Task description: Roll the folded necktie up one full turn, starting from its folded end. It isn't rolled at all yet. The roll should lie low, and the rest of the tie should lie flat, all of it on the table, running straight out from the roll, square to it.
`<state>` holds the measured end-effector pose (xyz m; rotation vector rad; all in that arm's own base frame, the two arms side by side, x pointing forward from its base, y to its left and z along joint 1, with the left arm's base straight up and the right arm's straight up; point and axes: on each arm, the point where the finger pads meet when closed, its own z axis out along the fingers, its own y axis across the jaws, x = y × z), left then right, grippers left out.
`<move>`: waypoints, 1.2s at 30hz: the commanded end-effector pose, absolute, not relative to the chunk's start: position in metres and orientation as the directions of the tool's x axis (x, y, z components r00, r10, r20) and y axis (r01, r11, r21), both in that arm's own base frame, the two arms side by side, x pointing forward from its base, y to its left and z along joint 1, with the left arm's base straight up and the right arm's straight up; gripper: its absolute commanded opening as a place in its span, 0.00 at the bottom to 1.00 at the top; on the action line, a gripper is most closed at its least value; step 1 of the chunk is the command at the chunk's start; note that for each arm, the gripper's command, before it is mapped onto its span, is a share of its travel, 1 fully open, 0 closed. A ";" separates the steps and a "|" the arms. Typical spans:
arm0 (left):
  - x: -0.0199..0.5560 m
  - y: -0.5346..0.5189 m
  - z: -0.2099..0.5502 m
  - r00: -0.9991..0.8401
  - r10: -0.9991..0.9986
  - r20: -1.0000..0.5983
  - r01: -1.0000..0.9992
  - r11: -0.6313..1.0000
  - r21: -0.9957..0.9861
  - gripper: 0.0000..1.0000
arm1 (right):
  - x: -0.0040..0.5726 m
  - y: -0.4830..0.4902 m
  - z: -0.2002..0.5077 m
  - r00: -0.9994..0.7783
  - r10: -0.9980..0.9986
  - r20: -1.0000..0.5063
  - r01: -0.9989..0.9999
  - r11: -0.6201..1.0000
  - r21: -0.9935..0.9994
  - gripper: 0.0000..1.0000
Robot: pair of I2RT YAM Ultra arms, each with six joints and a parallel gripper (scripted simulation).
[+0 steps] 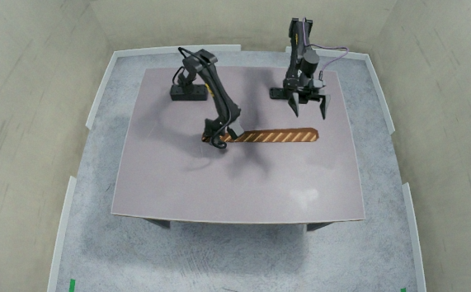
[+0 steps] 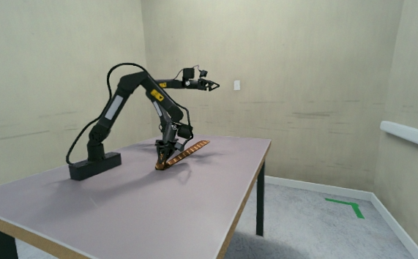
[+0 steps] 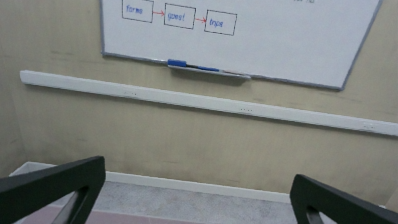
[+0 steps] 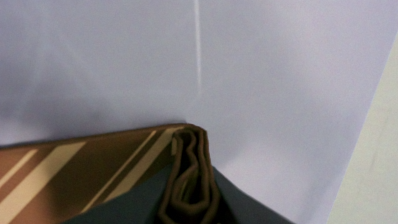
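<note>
The brown necktie with cream stripes (image 1: 281, 136) (image 2: 188, 154) (image 4: 100, 172) lies as a long straight strip on the table (image 1: 240, 186) (image 2: 184, 205). At its end on the left in the top view, the cloth is gathered into upright wavy folds. My right gripper (image 2: 161, 162) (image 4: 190, 175) points down, low over the table, its fingers close together with these folds pinched between them. In the top view its arm hides much of that end. My left gripper (image 1: 310, 117) (image 3: 199, 176) is open and empty, held high beyond the tie's other end.
The right arm's black base (image 1: 189, 92) (image 2: 95, 166) and the left arm's base (image 1: 279, 93) stand along the table's back edge. The right arm reaches over the tie's gripped end. A whiteboard (image 3: 280, 45) hangs on the wall ahead of the left wrist camera.
</note>
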<state>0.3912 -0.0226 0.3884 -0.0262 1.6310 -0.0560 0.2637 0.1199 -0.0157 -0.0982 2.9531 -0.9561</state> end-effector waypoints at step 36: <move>0.393 -0.020 0.418 0.018 -0.063 -0.998 0.019 0.998 -0.063 1.00 | 0.265 0.145 0.000 -0.997 -0.069 -0.034 -0.036 0.804 -0.594 0.17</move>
